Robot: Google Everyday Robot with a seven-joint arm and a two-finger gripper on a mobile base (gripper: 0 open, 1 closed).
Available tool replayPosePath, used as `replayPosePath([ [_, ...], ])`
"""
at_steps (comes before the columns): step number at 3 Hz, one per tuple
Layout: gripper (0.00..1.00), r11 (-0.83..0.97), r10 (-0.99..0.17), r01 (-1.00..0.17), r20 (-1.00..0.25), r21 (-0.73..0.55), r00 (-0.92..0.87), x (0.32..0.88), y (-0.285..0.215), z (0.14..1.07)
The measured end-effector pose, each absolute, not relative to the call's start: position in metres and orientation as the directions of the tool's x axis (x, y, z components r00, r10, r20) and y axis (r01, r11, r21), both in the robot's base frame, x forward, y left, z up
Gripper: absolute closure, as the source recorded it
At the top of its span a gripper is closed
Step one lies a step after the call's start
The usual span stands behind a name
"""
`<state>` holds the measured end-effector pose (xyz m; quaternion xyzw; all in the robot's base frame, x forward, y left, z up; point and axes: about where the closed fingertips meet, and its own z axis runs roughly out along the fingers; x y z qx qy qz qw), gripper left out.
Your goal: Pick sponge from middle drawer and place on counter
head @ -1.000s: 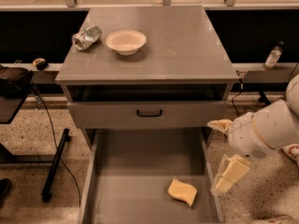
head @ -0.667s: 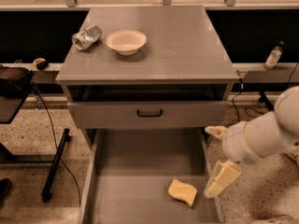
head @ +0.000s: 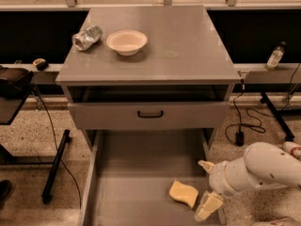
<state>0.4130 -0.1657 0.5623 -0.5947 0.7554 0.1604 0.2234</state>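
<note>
High front view down onto counter point(head: 188, 46), tool point(head: 204, 190) lower right

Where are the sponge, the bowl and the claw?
sponge point(head: 183, 193): camera view, middle of its top face.
bowl point(head: 126, 41): camera view, its inner floor.
claw point(head: 207, 186): camera view, midway between open fingertips, just right of the sponge.

Sponge point(head: 183, 193) flat in middle drawer point(head: 136, 173); spread hand point(head: 207, 187) beside.
</note>
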Motion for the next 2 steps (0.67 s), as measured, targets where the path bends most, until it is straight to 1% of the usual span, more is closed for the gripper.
replayPosePath([
  [2,0.00,0.264,-0.815,-0.964,-0.539,-0.021,-0.211,0.423,-0.160,0.528],
])
